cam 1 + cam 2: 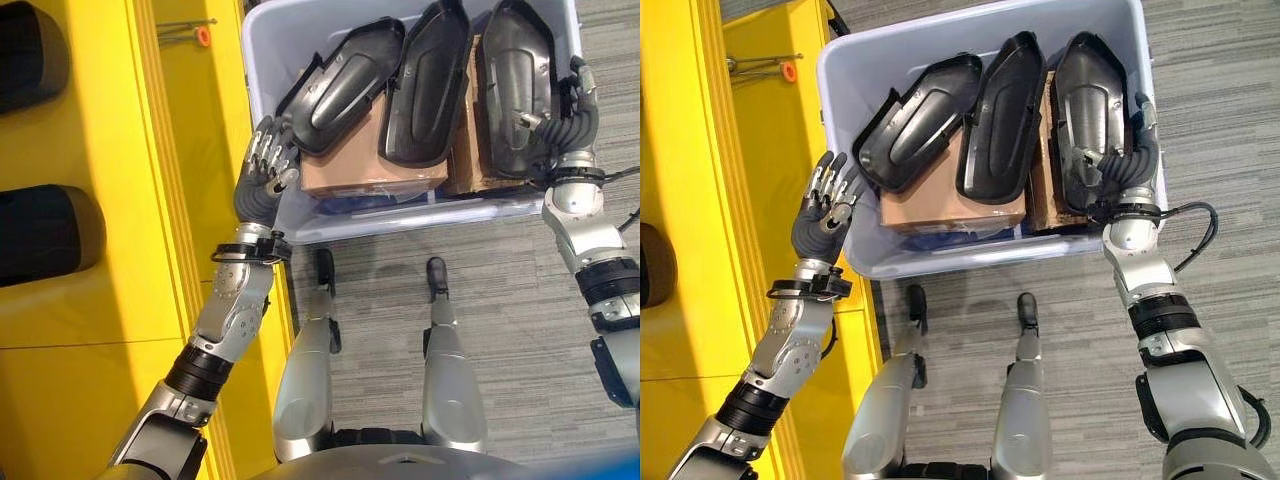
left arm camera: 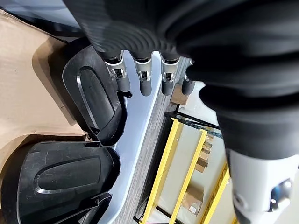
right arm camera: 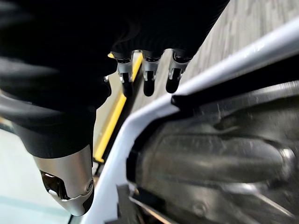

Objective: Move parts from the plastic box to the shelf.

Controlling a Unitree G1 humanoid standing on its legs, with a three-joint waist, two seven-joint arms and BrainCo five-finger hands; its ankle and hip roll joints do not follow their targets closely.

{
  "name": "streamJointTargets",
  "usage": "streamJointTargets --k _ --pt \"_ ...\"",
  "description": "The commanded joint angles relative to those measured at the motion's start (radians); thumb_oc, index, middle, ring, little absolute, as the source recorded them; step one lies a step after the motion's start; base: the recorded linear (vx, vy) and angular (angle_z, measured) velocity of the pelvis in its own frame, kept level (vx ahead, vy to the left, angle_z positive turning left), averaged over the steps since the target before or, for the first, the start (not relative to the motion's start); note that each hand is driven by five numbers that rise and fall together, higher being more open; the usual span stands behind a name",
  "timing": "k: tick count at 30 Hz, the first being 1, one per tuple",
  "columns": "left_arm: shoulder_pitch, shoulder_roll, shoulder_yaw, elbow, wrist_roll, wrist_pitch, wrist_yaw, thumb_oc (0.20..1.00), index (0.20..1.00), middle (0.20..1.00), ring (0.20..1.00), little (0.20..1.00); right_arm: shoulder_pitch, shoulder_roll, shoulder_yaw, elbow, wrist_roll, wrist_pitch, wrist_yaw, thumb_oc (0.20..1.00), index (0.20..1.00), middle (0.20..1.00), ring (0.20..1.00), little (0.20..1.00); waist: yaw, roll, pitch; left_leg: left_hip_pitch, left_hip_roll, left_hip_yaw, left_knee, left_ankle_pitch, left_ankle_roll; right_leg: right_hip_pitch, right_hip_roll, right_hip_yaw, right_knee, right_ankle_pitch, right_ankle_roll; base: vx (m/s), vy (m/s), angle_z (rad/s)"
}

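Note:
A pale plastic box (image 1: 400,222) stands on the floor in front of me and holds three black moulded parts on cardboard. The left part (image 1: 345,85) lies tilted, with the middle part (image 1: 430,85) and the right part (image 1: 515,85) beside it. My left hand (image 1: 265,165) hovers open just outside the box's left wall, level with the left part (image 2: 93,98). My right hand (image 1: 1130,150) is at the box's right wall. Its thumb hovers over the right part (image 3: 210,158), its fingers (image 3: 147,77) reach loosely past the rim (image 3: 140,116), and it looks open.
A yellow shelf (image 1: 110,300) runs along my left, with two black parts (image 1: 40,230) (image 1: 25,50) lying on it and an orange-tipped tool (image 1: 200,35) at its far end. Cardboard boxes (image 1: 370,170) sit under the parts. Grey carpet (image 1: 520,300) lies to the right.

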Motion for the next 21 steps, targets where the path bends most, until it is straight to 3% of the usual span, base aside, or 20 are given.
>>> streamJointTargets --k 1,13,21 --pt "0.003 0.018 0.026 -0.100 -0.011 -0.070 -0.008 1.000 1.000 1.000 1.000 1.000 -0.107 -0.058 0.013 0.014 0.043 -0.034 -0.018 1.000 1.000 1.000 1.000 1.000 0.006 -0.017 -0.003 0.010 0.051 -0.010 0.081 -0.107 -0.019 -0.078 0.017 0.009 0.121 -0.041 -0.053 0.00 0.000 0.00" --pt "0.005 0.025 -0.005 -0.114 -0.022 -0.071 -0.009 1.000 1.000 1.000 1.000 1.000 -0.244 -0.059 0.079 0.234 0.181 -0.033 0.014 1.000 1.000 1.000 1.000 1.000 0.017 0.009 0.001 -0.037 0.046 -0.005 0.078 -0.102 -0.021 -0.144 0.029 0.015 0.145 -0.044 -0.057 0.00 -0.001 0.00" --pt "0.002 0.037 -0.027 -0.126 -0.030 -0.067 -0.011 1.000 1.000 1.000 1.000 1.000 -0.360 -0.021 0.186 0.404 0.231 -0.001 0.069 1.000 1.000 1.000 1.000 1.000 0.030 0.017 0.001 -0.061 0.046 0.000 0.078 -0.099 -0.022 -0.177 0.037 0.016 0.151 -0.040 -0.059 0.00 -0.001 0.00"
